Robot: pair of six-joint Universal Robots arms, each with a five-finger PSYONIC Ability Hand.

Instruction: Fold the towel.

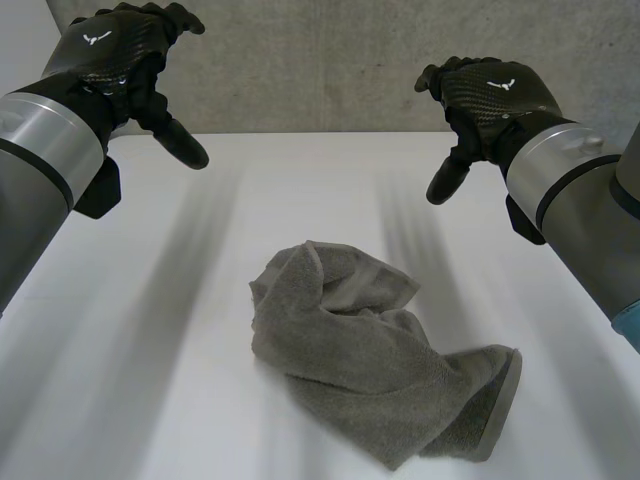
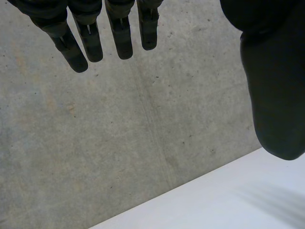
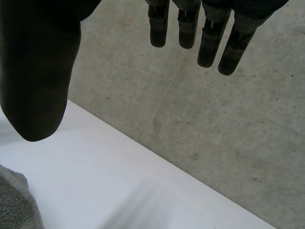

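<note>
On table (image 1: 150, 380), 1 towel (image 1: 370, 360), 2 hands raised

We see the towel (image 1: 370, 360) in a dull grey-brown, plain all over. The table (image 1: 150, 350) is white. The wall (image 1: 320, 60) is pale grey concrete, mottled with small dark specks. We find the left hand (image 1: 115, 50) and the right hand (image 1: 490, 95) black, each back showing a fine carbon-weave check and a small white mark. The left arm (image 1: 40, 160) and right arm (image 1: 580, 190) are silver-grey with a black ring. The right one carries a light-blue cap (image 1: 628, 325).
</note>
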